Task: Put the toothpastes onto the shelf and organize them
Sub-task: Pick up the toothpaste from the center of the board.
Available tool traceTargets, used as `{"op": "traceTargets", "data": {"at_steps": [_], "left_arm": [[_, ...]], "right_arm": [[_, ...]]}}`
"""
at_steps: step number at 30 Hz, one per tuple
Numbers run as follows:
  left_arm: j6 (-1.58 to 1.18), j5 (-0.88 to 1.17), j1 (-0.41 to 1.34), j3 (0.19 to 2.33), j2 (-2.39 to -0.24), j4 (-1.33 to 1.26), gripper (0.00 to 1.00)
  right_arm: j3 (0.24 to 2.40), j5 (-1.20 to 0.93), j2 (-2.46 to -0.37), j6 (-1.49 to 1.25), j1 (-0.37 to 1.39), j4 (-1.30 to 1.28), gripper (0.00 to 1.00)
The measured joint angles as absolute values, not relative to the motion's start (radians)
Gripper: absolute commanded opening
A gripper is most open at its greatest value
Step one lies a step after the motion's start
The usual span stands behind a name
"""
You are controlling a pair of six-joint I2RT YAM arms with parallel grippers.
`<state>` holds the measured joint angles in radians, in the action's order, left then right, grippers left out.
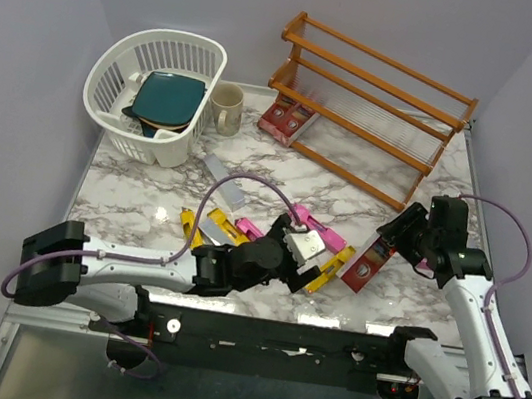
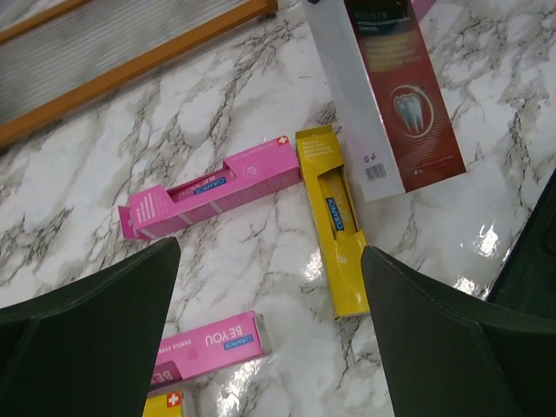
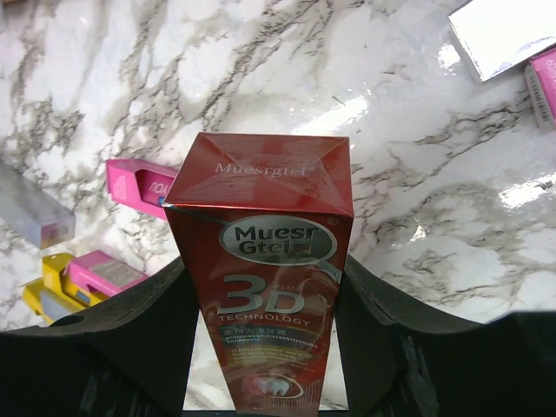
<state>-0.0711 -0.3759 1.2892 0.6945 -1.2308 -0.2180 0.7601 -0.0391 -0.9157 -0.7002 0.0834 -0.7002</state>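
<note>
My right gripper [image 3: 261, 269] is shut on a red toothpaste carton [image 3: 261, 287], gripping its two long sides. In the top view this carton [image 1: 369, 265] slants down from the right gripper [image 1: 395, 234] toward the marble, right of the loose pile. My left gripper [image 2: 269, 261] is open above the marble with nothing between its fingers. A pink carton [image 2: 213, 187], a yellow carton [image 2: 334, 221] and another pink one [image 2: 208, 347] lie flat below it. Two red cartons [image 1: 287, 119] sit at the left end of the shelf's [image 1: 372, 105] bottom tier.
A white basket [image 1: 109, 104] holding a teal plate stands at the back left, with a beige mug [image 1: 227, 108] beside it. Silver-grey cartons [image 1: 223, 181] lie in front of the mug. Yellow and pink cartons [image 1: 231, 229] lie scattered by the left gripper [image 1: 306, 256].
</note>
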Motion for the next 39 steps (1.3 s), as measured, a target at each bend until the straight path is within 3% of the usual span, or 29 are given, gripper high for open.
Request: {"op": "traceTargets", "data": {"at_steps": [15,24,39], "left_arm": [[0.12,-0.494,1.485,0.854,-1.57,-0.5,0.99],[0.069,-0.694,1.497,0.948,-1.67,-0.488,0.99],[-0.035,-0.837,1.534,1.134,-1.851,-0.301,0.95]], "right_arm": [[0.77,-0.145,-0.887,-0.759,0.083,-0.707,0.38],[0.77,-0.153,-0.873,-0.77,0.083,-0.707,0.39],[0.768,-0.17,-0.873,-0.786,0.083,-0.704,0.39]]}}
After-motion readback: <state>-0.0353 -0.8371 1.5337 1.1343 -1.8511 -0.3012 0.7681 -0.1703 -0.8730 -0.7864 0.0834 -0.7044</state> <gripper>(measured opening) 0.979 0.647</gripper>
